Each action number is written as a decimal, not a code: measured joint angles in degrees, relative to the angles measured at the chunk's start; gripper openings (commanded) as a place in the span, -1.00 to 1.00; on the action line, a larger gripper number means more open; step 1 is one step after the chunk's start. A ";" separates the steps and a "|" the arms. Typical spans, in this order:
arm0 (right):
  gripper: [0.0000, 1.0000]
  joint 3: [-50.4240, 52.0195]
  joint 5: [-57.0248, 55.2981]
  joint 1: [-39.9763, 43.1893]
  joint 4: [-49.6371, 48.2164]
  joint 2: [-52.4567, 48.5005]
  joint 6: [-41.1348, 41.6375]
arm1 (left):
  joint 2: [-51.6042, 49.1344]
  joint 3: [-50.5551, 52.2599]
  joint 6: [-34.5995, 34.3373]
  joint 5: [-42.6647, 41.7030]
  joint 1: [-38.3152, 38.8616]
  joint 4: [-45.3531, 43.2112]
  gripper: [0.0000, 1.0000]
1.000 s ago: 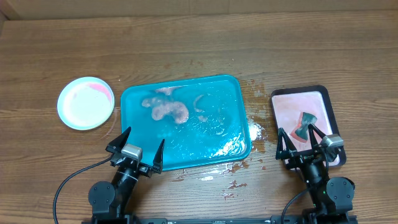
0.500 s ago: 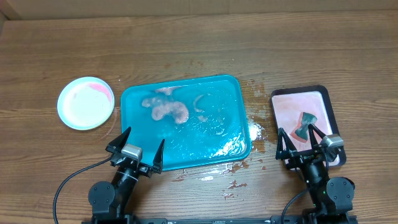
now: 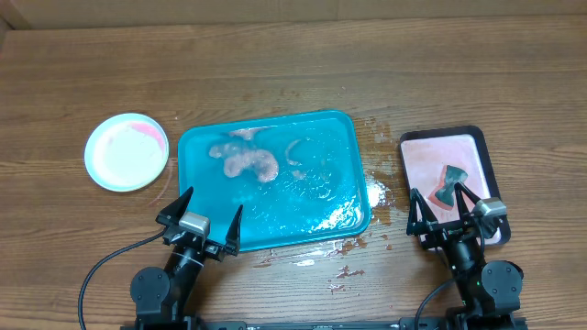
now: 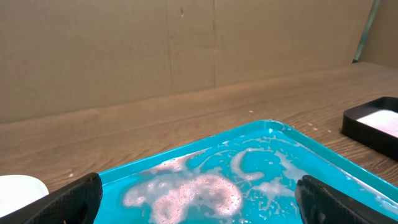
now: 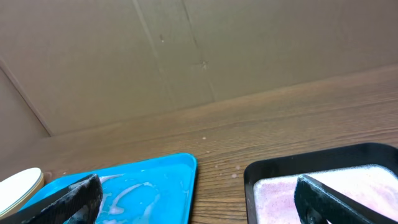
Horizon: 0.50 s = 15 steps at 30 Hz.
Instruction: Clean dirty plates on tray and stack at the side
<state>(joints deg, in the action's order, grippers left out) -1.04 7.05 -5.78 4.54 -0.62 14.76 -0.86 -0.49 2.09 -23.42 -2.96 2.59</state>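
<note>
The teal-blue tray (image 3: 348,137) lies mid-table, wet, with pinkish foam (image 3: 243,162) and no plates on it. It also shows in the left wrist view (image 4: 323,158) and the right wrist view (image 5: 180,171). The plates (image 3: 127,151) sit as one stack left of the tray; the top one looks pale with a pink smear, and the ones beneath are hidden. The stack's edge shows in the left wrist view (image 4: 18,186) and the right wrist view (image 5: 22,180). My left gripper (image 3: 200,223) is open and empty at the tray's front left edge. My right gripper (image 3: 447,213) is open and empty over the black tray's front.
A black-rimmed tray (image 3: 484,147) with pinkish liquid holds a dark sponge-like piece (image 3: 447,185) at the right. Water drops and foam (image 3: 376,192) lie on the wood between the trays and in front of the teal tray. A cardboard wall (image 4: 186,43) stands behind the table.
</note>
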 measured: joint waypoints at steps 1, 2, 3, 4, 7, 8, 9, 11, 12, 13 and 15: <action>1.00 0.00 -0.02 0.00 0.02 0.00 0.02 | 0.00 0.00 0.00 -0.02 0.00 0.00 0.99; 1.00 0.00 0.00 0.00 -0.02 0.00 0.02 | 0.00 0.00 0.00 0.00 0.00 0.00 0.99; 1.00 0.00 0.00 0.02 -0.02 0.00 0.02 | 0.00 0.00 0.00 -0.02 0.00 0.00 1.00; 1.00 0.00 -0.02 0.02 -0.02 0.00 0.00 | 0.00 0.00 0.00 -0.02 0.00 0.00 1.00; 1.00 0.00 0.00 0.00 0.00 0.00 0.02 | 0.00 0.00 0.00 -0.02 0.00 0.00 1.00; 1.00 0.00 0.00 0.02 0.00 0.00 0.00 | 0.00 0.00 0.00 -0.02 0.00 0.00 0.99; 1.00 0.00 -0.02 0.02 -0.02 0.00 0.00 | 0.00 0.00 0.00 -0.02 0.00 0.00 0.99; 1.00 0.00 -0.02 0.00 0.02 0.00 0.00 | 0.00 0.00 0.00 -0.02 0.00 0.00 0.99; 1.00 0.00 -0.02 0.02 -0.02 0.00 0.00 | 0.00 0.00 0.00 -0.02 0.00 0.00 1.00; 1.00 0.00 -0.02 0.00 -0.02 0.00 0.02 | 0.00 0.00 0.00 -0.02 0.00 0.00 0.99; 1.00 0.00 -0.02 0.00 -0.02 0.00 0.02 | 0.00 0.00 0.00 -0.02 0.00 0.00 1.00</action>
<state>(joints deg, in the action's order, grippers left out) -1.04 7.03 -5.78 4.51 -0.62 14.79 -0.86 -0.49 2.09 -23.44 -2.96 2.59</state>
